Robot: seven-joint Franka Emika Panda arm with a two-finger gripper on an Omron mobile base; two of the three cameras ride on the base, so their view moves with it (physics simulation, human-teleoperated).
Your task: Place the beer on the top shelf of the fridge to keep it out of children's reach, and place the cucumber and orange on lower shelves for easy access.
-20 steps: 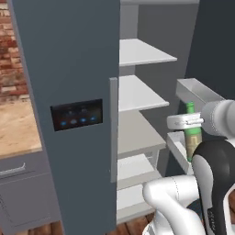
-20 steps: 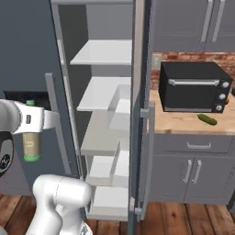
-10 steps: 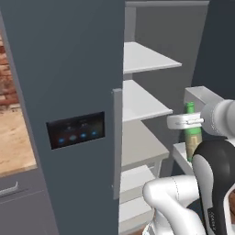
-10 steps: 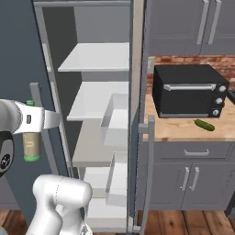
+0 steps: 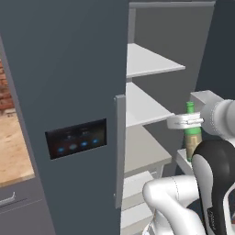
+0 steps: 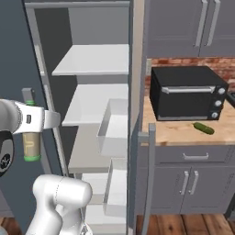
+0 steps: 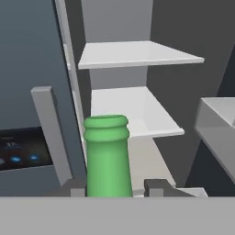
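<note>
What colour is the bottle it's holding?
Green glass bottle with an olive-brown label; the neck shows best in the hand view, the label in the right base view.

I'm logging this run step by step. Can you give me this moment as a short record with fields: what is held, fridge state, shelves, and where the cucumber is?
held: beer, upright in the gripper, jaws shut on its neck
fridge: fridge open, door swung aside
top shelf: top shelf bare
lower shelves: lower shelves bare where visible
cucumber: cucumber on the wooden counter, in front of the black oven
orange: not seen
</note>
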